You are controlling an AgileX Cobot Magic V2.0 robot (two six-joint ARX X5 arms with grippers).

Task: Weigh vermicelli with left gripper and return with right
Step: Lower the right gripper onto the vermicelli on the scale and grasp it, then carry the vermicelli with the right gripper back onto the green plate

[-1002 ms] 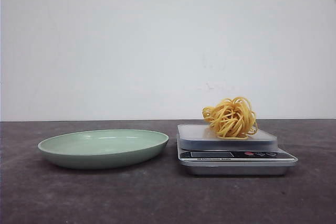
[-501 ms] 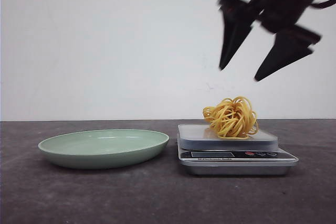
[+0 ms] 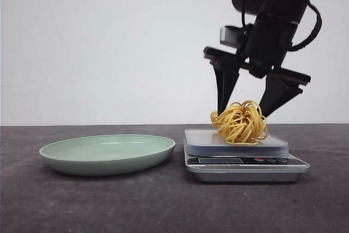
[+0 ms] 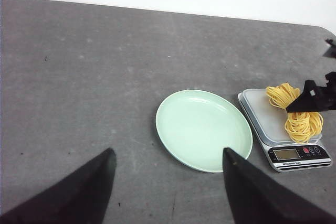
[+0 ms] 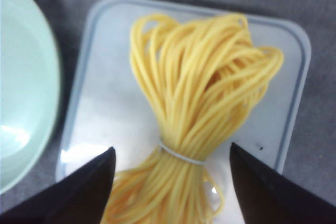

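The vermicelli (image 3: 240, 122), a small nest of yellow-orange strands tied with a thin band, lies on the platform of a silver kitchen scale (image 3: 242, 156). My right gripper (image 3: 244, 113) hangs open just above it, one finger on each side of the nest, not touching. In the right wrist view the vermicelli (image 5: 202, 119) fills the space between the open right gripper (image 5: 171, 153). My left gripper (image 4: 165, 153) is open and high above the table, holding nothing. From there the vermicelli (image 4: 294, 114) and scale (image 4: 262, 119) show far off.
A pale green plate (image 3: 107, 154) sits left of the scale, empty; it also shows as the plate (image 4: 203, 129) in the left wrist view and the plate (image 5: 21, 87) beside the scale platform (image 5: 110, 98). Dark grey tabletop (image 3: 163, 205) surrounds both. A white wall stands behind.
The right arm came down from the upper right into view and now straddles the vermicelli with open fingers. The vermicelli, scale and plate have not moved.
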